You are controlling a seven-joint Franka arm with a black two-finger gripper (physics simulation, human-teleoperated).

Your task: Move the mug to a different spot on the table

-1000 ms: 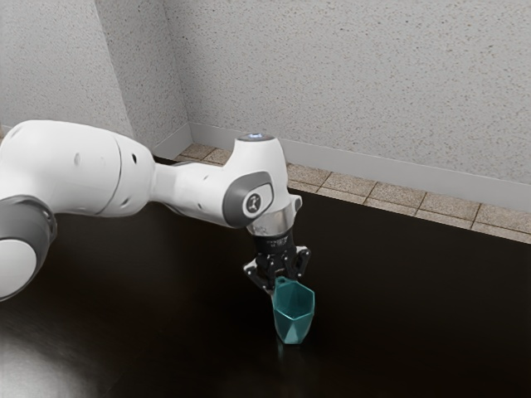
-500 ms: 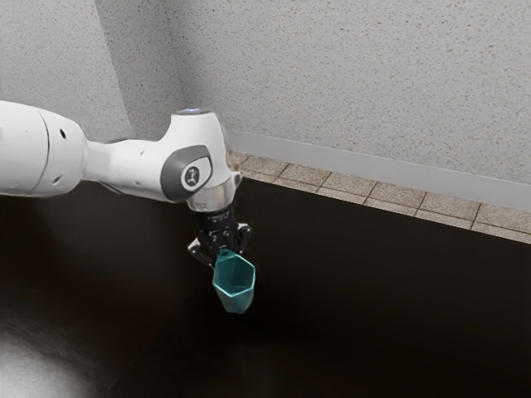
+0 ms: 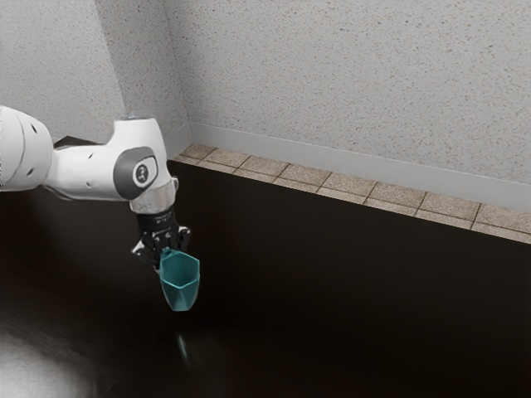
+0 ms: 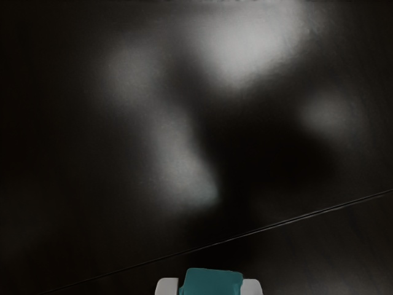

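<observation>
Dark glossy tabletop (image 3: 357,315) stretches below speckled grey walls (image 3: 348,75). My black two-finger gripper (image 3: 163,249) pinches the handle of the teal faceted mug (image 3: 179,283), which hangs just clear of the surface, toward the exterior view's left.

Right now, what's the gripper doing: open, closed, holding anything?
Gripper: closed on the teal mug, gripping it by the handle.

You've got a dark glossy table (image 3: 348,290), grey speckled walls (image 3: 348,75) meeting in a corner, pale baseboard (image 3: 373,166), tan floor tiles (image 3: 365,189), and soft glare (image 3: 25,365) on the table's near edge.
</observation>
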